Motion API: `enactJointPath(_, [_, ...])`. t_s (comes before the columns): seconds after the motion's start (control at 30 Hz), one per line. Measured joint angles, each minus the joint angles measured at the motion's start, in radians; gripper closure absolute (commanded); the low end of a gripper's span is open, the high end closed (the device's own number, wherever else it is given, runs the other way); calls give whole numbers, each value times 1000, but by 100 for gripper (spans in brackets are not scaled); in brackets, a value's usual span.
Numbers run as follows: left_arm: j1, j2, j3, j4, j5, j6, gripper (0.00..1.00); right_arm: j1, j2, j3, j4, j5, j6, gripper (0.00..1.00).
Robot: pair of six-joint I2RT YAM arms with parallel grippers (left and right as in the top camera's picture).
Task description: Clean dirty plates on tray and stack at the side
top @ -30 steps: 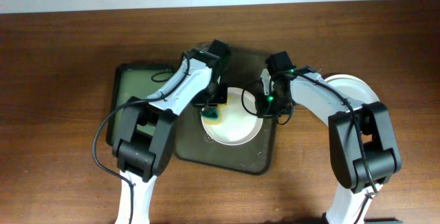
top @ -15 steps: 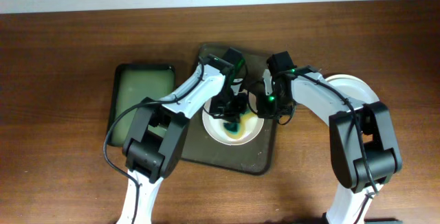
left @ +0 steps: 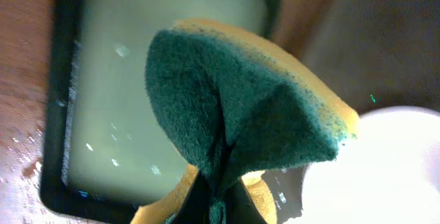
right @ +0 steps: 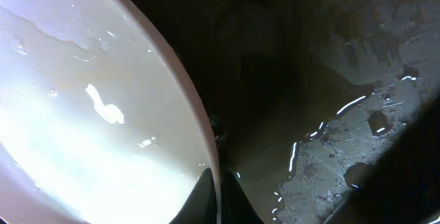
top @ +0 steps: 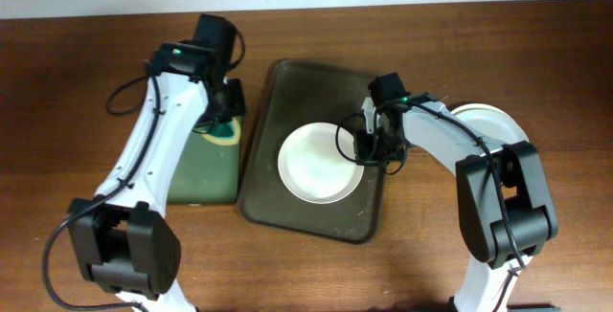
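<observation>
A white plate (top: 316, 162) lies on the dark tray (top: 297, 82) at the table's middle. My right gripper (top: 368, 147) is shut on the plate's right rim; the wrist view shows the rim (right: 199, 141) pinched between the fingers (right: 218, 200). My left gripper (top: 226, 125) is shut on a green-and-yellow sponge (left: 240, 114) and holds it over the right edge of a dark basin of greenish water (top: 192, 159) left of the tray. More white plates (top: 498, 125) sit stacked at the right, under my right arm.
The basin (left: 124, 100) fills the left of the left wrist view, with the plate's edge (left: 385, 169) at the lower right. The tray floor is wet (right: 344, 135). Brown wooden table (top: 77, 82) surrounds everything.
My left gripper has carried the sponge off the plate and leftward to the water basin. The plate now shows clean white. The right gripper has stayed on the rim.
</observation>
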Motion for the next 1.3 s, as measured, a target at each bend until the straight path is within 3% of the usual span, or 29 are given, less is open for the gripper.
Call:
enactJointPath(0.13, [93, 8, -317, 230, -87, -10, 99, 0, 0, 1, -2, 3, 0, 96])
enactJointPath(0.2, [88, 9, -420, 340, -91, -12, 49, 0, 0, 1, -3, 4, 0, 96])
enactJointPath(0.23, [88, 9, -431, 337, -92, -21, 35, 0, 0, 1, -3, 4, 0, 91])
enactJointPath(0.27, [88, 8, -421, 326, -95, -17, 31, 0, 0, 1, -3, 4, 1, 90])
enactJointPath(0.3, [88, 3, -403, 290, -93, -19, 28, 0, 2, 0, -5, 11, -1, 96])
enactJointPath(0.4, [88, -93, -324, 215, -58, -20, 4, -1, 2, 1, -8, 9, 0, 96])
enactJointPath(0.43, [88, -167, -312, 197, -44, -18, 0, -2, 0, 4, -33, 11, 0, 96])
enactJointPath(0.53, [88, -299, -304, 171, -30, -8, 0, 7, -126, 0, -64, 98, -1, 96])
enactJointPath(0.7, [88, -303, -304, 179, -18, -13, 0, 151, -485, 9, -73, 453, -4, 96])
enactJointPath(0.83, [88, -303, -304, 179, -14, -13, 1, 316, -486, 10, -172, 703, -8, 96])
enactJointPath(1.0, [88, -303, -304, 179, -14, -13, 1, 533, -486, 10, -164, 1053, -19, 96])
enactJointPath(1.3, [88, -303, -304, 179, -14, -13, 0, 576, -486, 10, -84, 1209, -20, 96])
